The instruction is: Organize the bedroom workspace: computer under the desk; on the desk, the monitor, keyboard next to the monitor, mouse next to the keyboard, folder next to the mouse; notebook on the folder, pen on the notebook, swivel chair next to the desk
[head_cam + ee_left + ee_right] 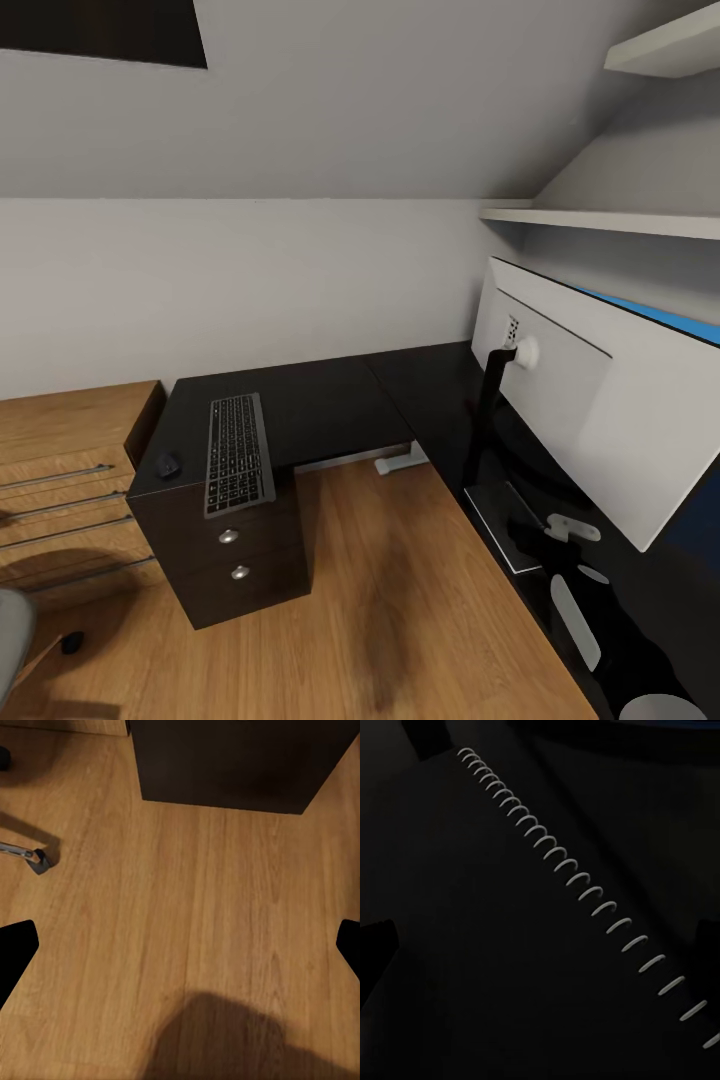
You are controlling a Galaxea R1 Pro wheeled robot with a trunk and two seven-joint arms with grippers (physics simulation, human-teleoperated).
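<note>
The black keyboard lies on the desk at its left end, with the small mouse beside it. On the desk's right wing stands the monitor, pale back towards me; a blue strip behind its top edge may be the folder, I cannot tell. My right gripper hangs open just over a black spiral-bound notebook. Over the wood floor my left gripper is open and empty. A grey edge of the swivel chair shows at the lower left, its chrome leg nearby. Computer and pen are out of view.
The black drawer unit with round knobs stands under the keyboard end. A light-wood cabinet adjoins it on the left. White shelves hang above the monitor under a sloping ceiling. Wood floor fills the desk's inner corner.
</note>
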